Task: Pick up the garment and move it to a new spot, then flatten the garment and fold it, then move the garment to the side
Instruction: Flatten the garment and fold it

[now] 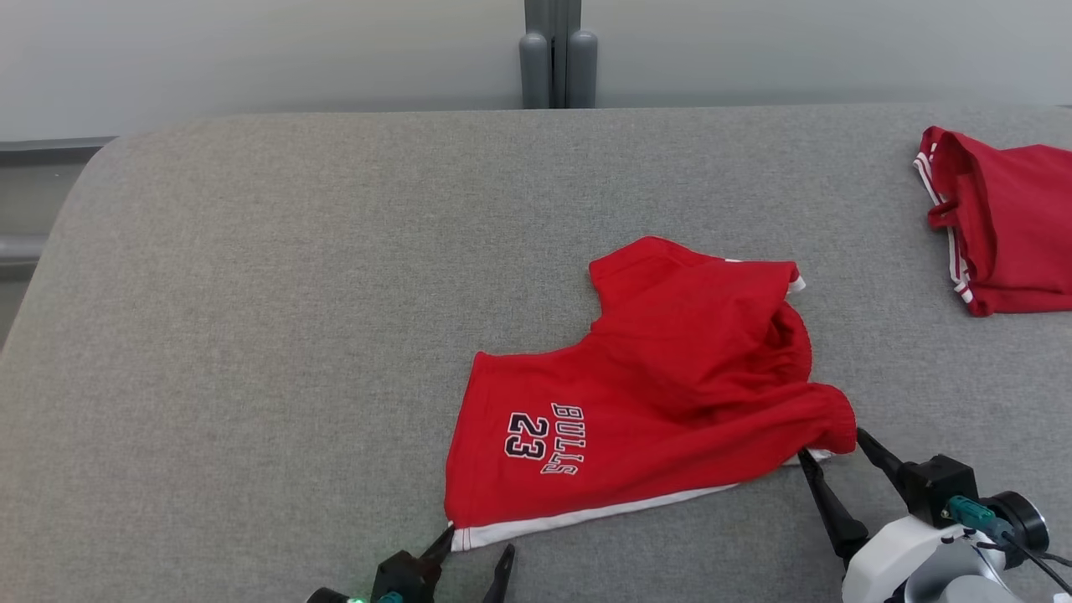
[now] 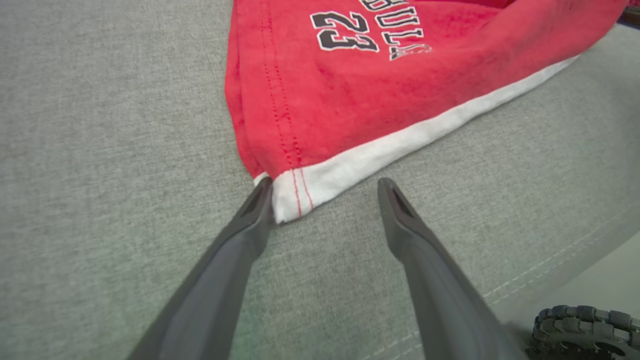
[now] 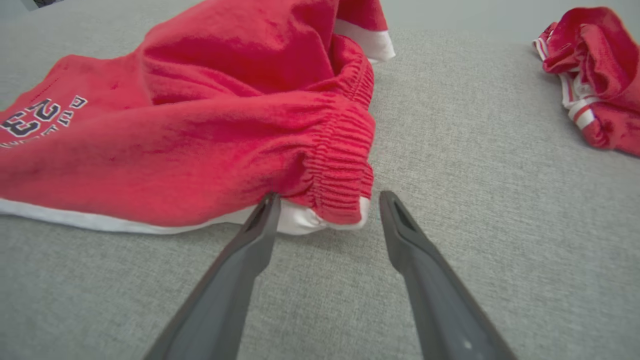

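The garment (image 1: 662,394) is a pair of red shorts with white trim and "BULLS 23" lettering, lying rumpled on the grey cushion. My left gripper (image 1: 475,544) is open at the shorts' near-left hem corner (image 2: 295,192); its left fingertip (image 2: 260,200) touches that white corner. My right gripper (image 1: 831,444) is open at the elastic waistband (image 3: 345,175) on the near-right side, its left fingertip (image 3: 267,205) against the white edge under the band. Neither gripper holds any cloth.
A second red garment (image 1: 1001,222) with white stripes lies bunched at the far right, also seen as a red heap (image 3: 592,75) in the right wrist view. The grey cushion (image 1: 251,335) stretches wide to the left. Its near edge seam (image 2: 560,260) is close behind my left gripper.
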You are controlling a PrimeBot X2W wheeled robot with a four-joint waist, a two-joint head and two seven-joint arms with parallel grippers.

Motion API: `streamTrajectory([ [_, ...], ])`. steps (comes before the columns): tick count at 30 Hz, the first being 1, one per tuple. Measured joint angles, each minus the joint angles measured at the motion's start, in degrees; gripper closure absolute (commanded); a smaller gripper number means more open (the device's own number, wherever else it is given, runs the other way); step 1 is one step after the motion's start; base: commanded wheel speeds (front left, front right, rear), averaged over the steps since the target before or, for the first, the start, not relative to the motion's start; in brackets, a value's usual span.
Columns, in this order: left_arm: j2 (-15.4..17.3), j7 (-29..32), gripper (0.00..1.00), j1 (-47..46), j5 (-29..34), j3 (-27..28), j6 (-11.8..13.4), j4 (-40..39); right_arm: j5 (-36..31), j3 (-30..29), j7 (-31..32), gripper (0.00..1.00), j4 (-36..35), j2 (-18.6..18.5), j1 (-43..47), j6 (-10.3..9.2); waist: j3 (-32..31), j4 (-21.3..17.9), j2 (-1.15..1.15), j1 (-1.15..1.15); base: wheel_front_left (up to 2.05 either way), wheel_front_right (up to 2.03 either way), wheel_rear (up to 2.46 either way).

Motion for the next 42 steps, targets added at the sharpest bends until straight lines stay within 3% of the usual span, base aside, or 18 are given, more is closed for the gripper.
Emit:
streamTrajectory([
  [4,0.0,0.0,0.04,-1.2,-1.8,-1.2,0.0,0.9,1.1,2.8,0.0,0.0,0.7,-1.7,-1.2,0.0,0.5,0.6,0.0,0.0,0.0,0.0,0.0],
  [5,0.0,-0.1,0.5,-1.6,-2.3,-1.7,0.0,1.2,1.9,3.6,0.0,0.56,1.2,-2.1,-1.4,0.0,0.5,0.7,0.0,0.0,0.0,0.0,0.0],
  [6,0.0,-0.1,0.81,-1.8,-2.9,-1.9,0.0,1.4,2.4,4.5,0.0,0.95,1.5,-2.4,-1.5,0.0,0.5,0.9,0.0,0.0,0.0,0.0,0.0],
  [7,0.0,-0.1,1.0,-2.1,-3.3,-2.3,0.0,1.7,2.7,5.3,0.0,1.0,1.9,-2.7,-1.6,0.0,0.6,1.0,0.0,0.0,0.0,0.0,0.0],
  [16,0.0,0.0,1.0,-3.0,-7.3,-2.2,0.0,-1.1,4.9,7.0,0.0,1.0,-3.2,-4.1,-1.0,0.0,0.3,1.5,0.0,0.0,0.0,0.0,0.0],
  [27,0.4,0.0,1.0,-7.6,-6.5,7.2,0.3,-11.5,5.4,7.2,0.0,1.0,-13.6,-6.7,-1.9,0.0,0.4,0.0,0.0,0.0,0.0,0.0,0.0],
  [35,4.9,0.4,1.0,-26.9,-5.8,5.8,0.0,-8.6,10.8,13.2,0.1,1.0,-13.5,-9.3,-19.7,0.0,3.4,-0.8,0.0,0.0,0.0,0.0,0.0],
  [42,9.4,6.5,1.0,-54.4,-13.6,4.3,0.0,-2.1,22.8,18.0,4.9,1.0,-8.1,-9.9,-45.8,0.0,9.8,-1.9,0.0,0.0,0.0,0.0,0.0],
])
